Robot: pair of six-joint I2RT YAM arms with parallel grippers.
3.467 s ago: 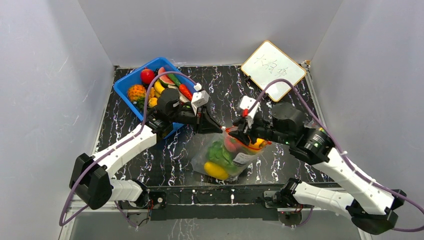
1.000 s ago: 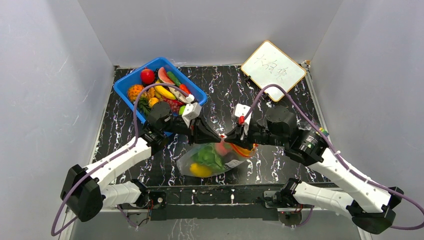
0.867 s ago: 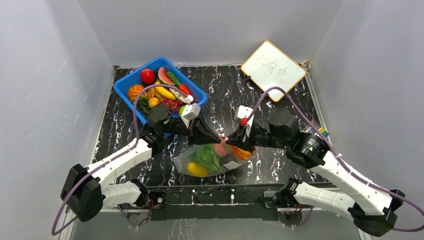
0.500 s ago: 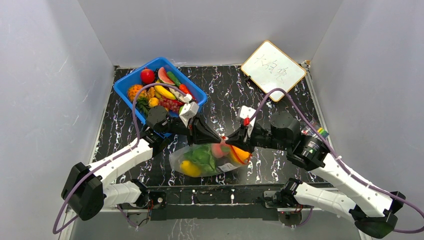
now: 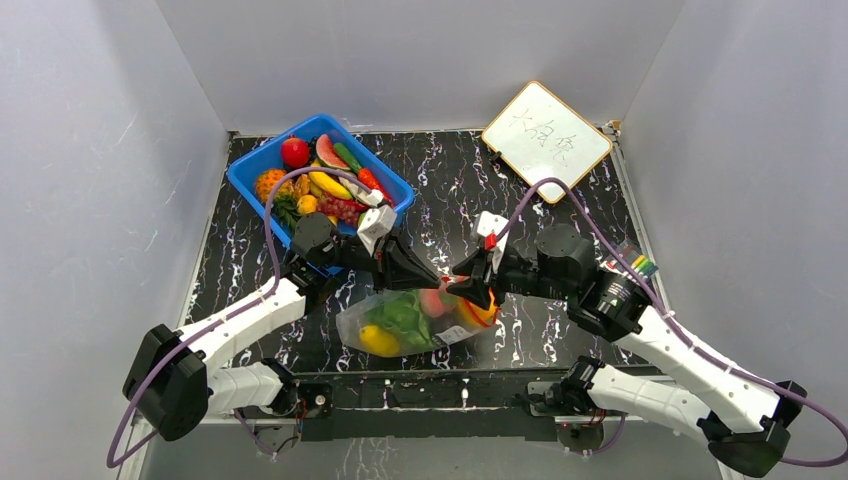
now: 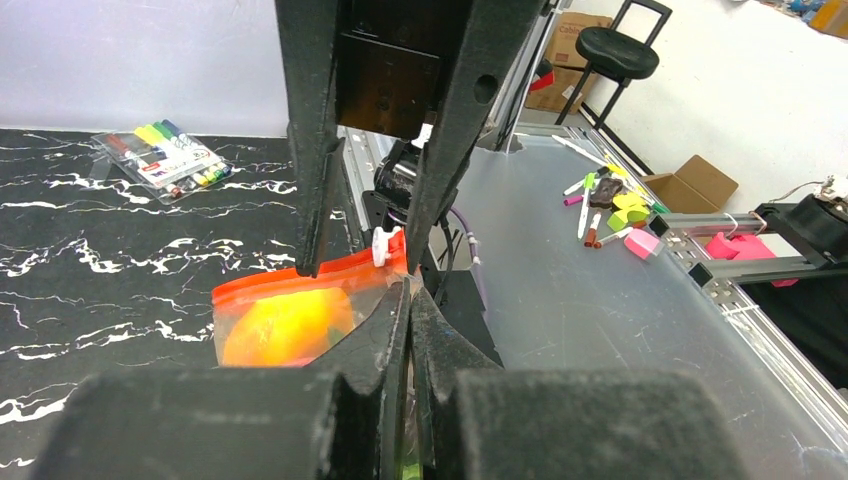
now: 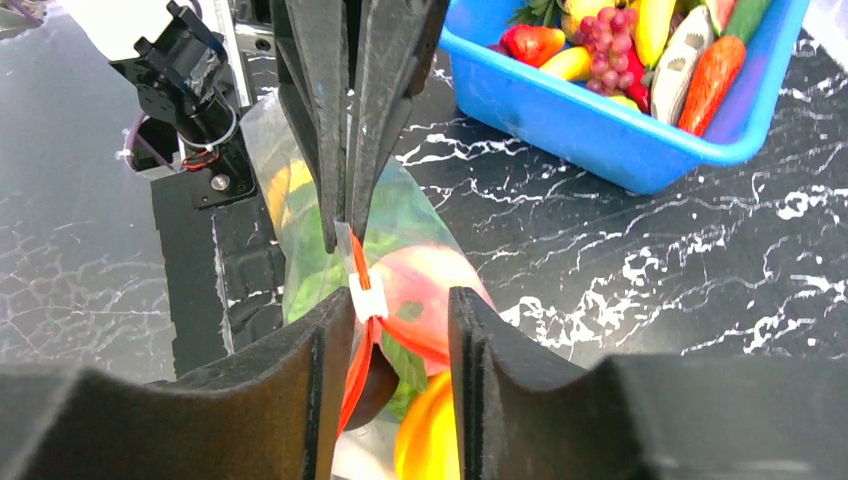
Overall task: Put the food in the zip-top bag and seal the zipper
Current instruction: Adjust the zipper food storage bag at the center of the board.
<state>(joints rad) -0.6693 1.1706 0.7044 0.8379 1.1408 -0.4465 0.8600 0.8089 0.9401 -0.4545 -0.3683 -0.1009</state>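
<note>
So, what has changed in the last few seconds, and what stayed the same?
The zip-top bag has shifted toward the left arm's side. The right gripper, shut a second ago, has opened; the zipper and its white slider stand between its jaws. The left gripper stays shut on the bag's mouth edge. The blue bin and the whiteboard did not move.
</note>
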